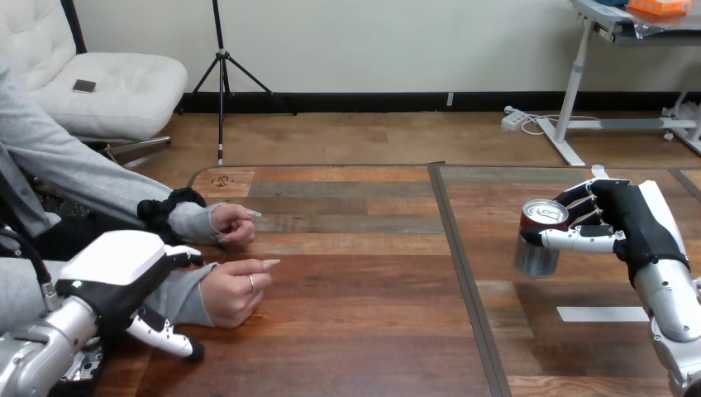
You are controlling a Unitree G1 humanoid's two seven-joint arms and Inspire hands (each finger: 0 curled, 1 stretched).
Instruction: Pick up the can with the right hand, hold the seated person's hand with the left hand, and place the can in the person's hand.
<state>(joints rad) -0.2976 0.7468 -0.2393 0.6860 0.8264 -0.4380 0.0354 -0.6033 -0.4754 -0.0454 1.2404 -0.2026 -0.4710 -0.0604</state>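
Observation:
A silver can (539,241) with a red top is at the table's right, slightly tilted. My right hand (630,217) is shut on it, fingers behind the can and thumb across its front. I cannot tell whether the can touches the table. At the lower left my left hand (124,266) sits on the grey-sleeved wrist of the person's nearer hand (236,291). Its fingers (185,253) curl over the sleeve and its thumb (165,335) lies along the sleeve's near side. That hand rests loosely closed on the table. The person's farther hand (236,225) lies as a fist just behind it.
A dark seam (463,273) runs front to back through the wooden table (355,331), between the person's hands and the can. A strip of white tape (602,313) lies on the table in front of my right hand.

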